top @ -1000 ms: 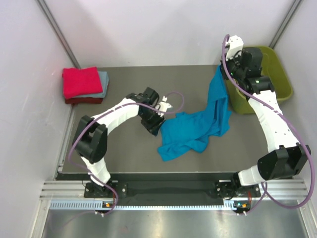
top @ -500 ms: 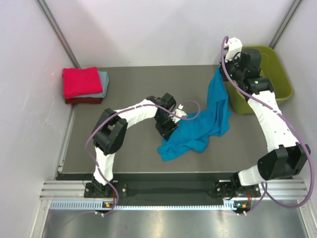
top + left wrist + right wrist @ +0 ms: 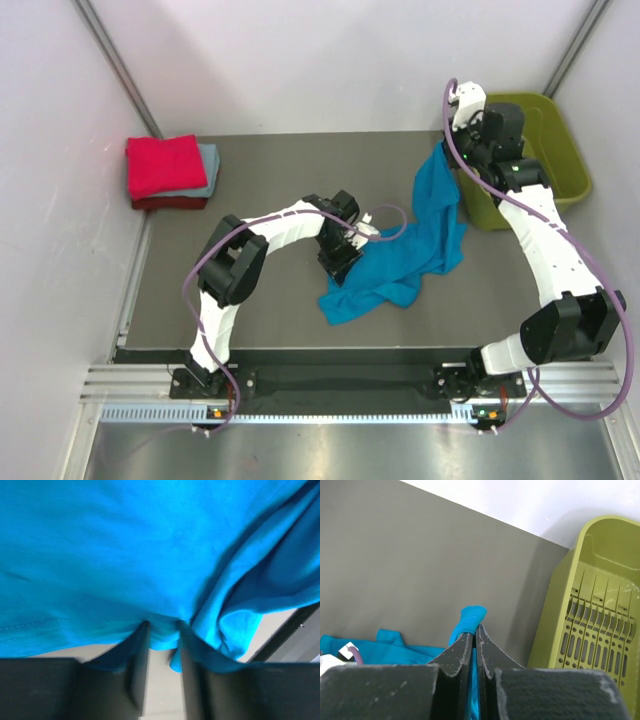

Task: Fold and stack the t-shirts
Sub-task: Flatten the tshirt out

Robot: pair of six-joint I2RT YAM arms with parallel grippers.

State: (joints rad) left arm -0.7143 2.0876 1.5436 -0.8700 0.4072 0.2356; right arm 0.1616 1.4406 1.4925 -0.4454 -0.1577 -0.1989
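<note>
Shirts: four, namely one teal shirt (image 3: 410,250), one red shirt (image 3: 165,165), one grey-blue shirt (image 3: 209,168), one dark red shirt.
Basket (image 3: 560,130): one, olive-green.
Grippers: two.
Teal shirt: unfolded; one end lifted just left of basket, the rest crumpled on table (image 3: 260,310), nearer and left of basket.
Red shirt, grey-blue shirt, dark red shirt: folded, stacked, red on top; well left of basket.
Right gripper (image 3: 476,630): pinched tight on teal shirt's raised end, beside basket's left wall.
Left gripper (image 3: 162,630): jaws narrowly apart, teal hem between the tips; on the shirt's side away from basket.
Change over one second: left gripper nearer basket, further onto teal cloth, jaws narrower; right gripper and stack as before.
</note>
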